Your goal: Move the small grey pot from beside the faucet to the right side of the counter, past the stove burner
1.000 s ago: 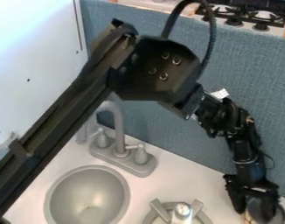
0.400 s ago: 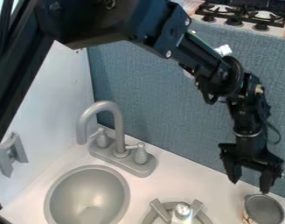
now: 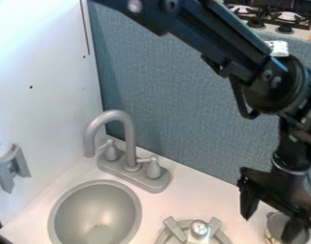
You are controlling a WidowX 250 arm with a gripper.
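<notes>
Camera view, far left: a pale wall (image 3: 46, 90) is rising along the side, and a grey bracket (image 3: 11, 167) is sticking out from its lower part. Next, sitting in the white bench (image 3: 190, 200), a round grey sink (image 3: 94, 214) is showing its smooth bowl, with a lighter round patch lying at its bottom. Just behind it, towards the right, a grey faucet (image 3: 128, 138) is standing on its oblong base, its neck curving over to the left and a handle flanking it on either side. Near the bottom edge, right of the sink, a round grey fitting (image 3: 164, 237) is lying on the bench, two flat prongs angling outwards and a shiny silver knob (image 3: 199, 228) sitting between them. Behind all this, a blue-grey fabric panel (image 3: 177, 95) is running across to the right, and a black-grated stove (image 3: 273, 15) is showing beyond its top edge.

At the lower right, the claw (image 3: 268, 228) is hanging over the bench, pointing almost straight down — its two fingers are standing wide apart and gripping nothing. The cup (image 3: 277, 222), grey inside and patterned outside, is standing on the bench at the bottom right corner, the right-hand finger partly covering it; whether they are touching is impossible to tell.
</notes>
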